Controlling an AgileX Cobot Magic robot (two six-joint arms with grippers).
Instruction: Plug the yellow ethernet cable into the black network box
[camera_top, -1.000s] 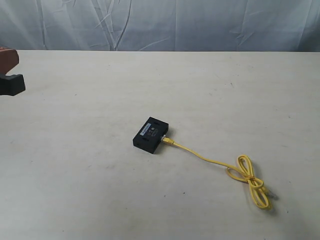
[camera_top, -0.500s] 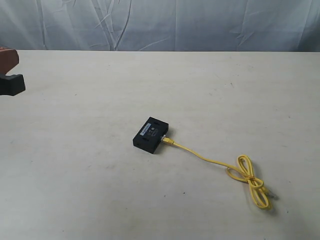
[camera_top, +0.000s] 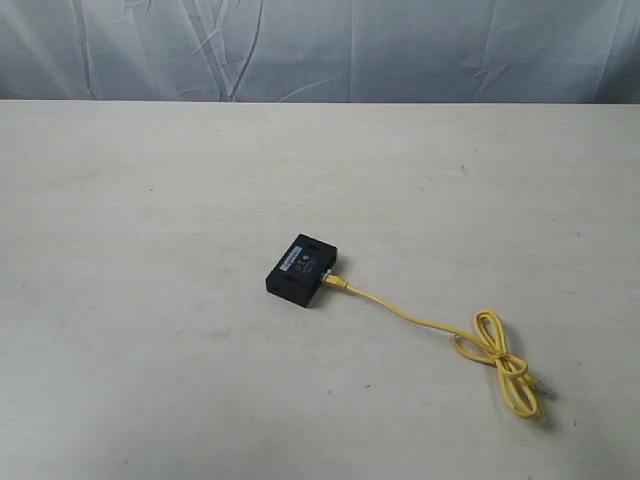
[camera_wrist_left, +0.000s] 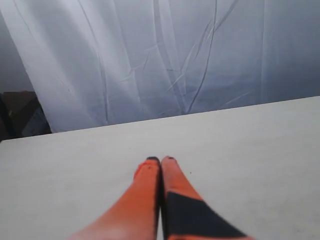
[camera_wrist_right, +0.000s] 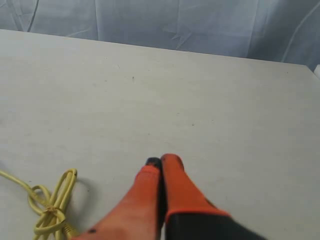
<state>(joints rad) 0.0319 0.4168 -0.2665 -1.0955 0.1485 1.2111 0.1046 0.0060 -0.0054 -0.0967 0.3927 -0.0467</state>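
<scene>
The left gripper (camera_wrist_left: 161, 160) has its orange fingers pressed together on nothing, above the bare table (camera_wrist_left: 260, 145) and facing a white cloth (camera_wrist_left: 150, 60). The right gripper (camera_wrist_right: 161, 161) is likewise pressed together and empty, near the tied loop of the yellow cable (camera_wrist_right: 50, 205). The black box (camera_top: 301, 270) lies flat near the table's middle. One cable end touches its right side, though how deep it sits cannot be told, and the cord trails right to the loop
</scene>
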